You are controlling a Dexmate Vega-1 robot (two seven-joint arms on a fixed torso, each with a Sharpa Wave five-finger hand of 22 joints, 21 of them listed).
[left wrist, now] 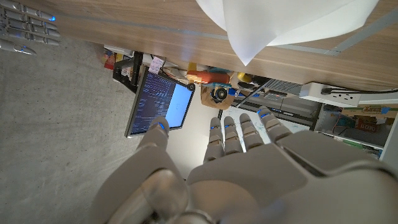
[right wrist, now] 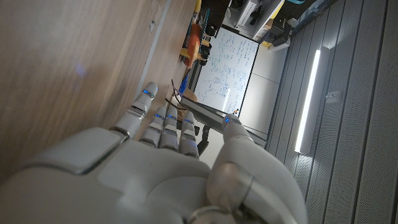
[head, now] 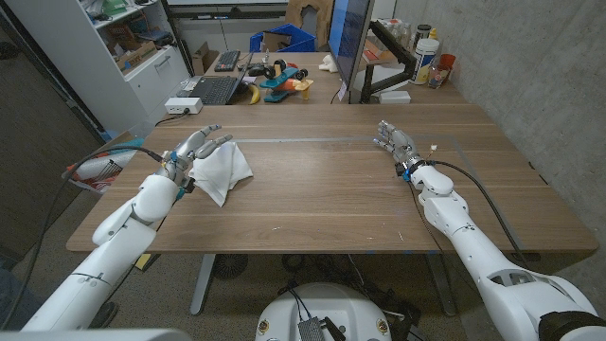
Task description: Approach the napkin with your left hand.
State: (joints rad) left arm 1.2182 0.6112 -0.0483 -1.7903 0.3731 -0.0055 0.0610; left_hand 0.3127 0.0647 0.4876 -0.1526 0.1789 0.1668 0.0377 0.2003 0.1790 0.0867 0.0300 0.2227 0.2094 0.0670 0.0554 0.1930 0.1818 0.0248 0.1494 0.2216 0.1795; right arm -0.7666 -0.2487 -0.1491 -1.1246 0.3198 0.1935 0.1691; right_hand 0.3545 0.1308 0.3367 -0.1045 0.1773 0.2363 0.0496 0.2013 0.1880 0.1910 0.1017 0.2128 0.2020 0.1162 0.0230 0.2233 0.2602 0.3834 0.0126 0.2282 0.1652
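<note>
— White cloth, our napkin [head: 222, 169]: from the head camera we see it crumpled on the wooden table [head: 322, 189], with our left hand [head: 191, 152] just beside it, fingertips at its edge. Touching or not, we cannot tell.

— Our left wrist camera adds what that view hides: the fingers [left wrist: 242, 130] are straight and a little apart, holding nothing, and the napkin [left wrist: 280, 25] lies on the table below them.

— And the right hand [head: 396, 142]?

— Well apart from the napkin, across the table. Its own wrist camera shows the hand [right wrist: 168, 162] with extended fingers, nothing held, beside the wood [right wrist: 62, 74].
</note>
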